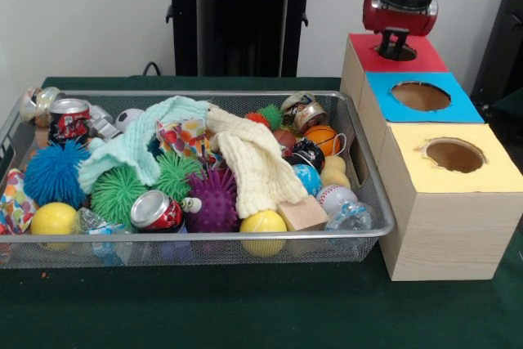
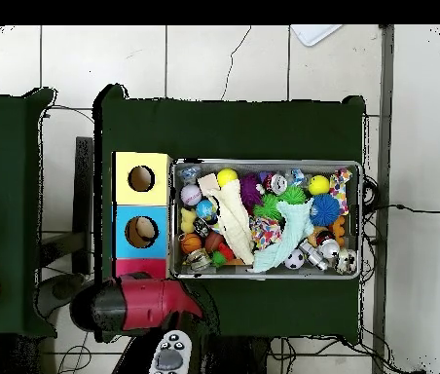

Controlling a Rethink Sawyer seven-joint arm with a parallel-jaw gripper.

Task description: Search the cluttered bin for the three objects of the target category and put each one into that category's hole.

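The wire mesh bin [image 1: 245, 95] is full of clutter and also shows in the overhead view [image 2: 263, 162]. A pale yellow plush toy [image 1: 334, 172] lies at its right end, between a small basketball and a baseball. No tan-brown teddy bear shows. My gripper [image 1: 395, 45] hangs straight down over the red-topped box [image 1: 364, 53], with its tips inside the round hole [image 1: 404, 52]. The fingers stand close together and I see nothing between them. In the overhead view the arm [image 2: 136, 302] covers most of the red box [image 2: 138, 265] and hides the hole.
The blue-topped box [image 1: 384, 91] and the yellow-topped box [image 1: 498, 165] stand in a row in front of the red one. Spiky balls [image 1: 214, 199], drink cans [image 1: 156, 211], a cream cloth [image 1: 257, 161], a mint cloth [image 1: 135, 146] and small balls fill the bin.
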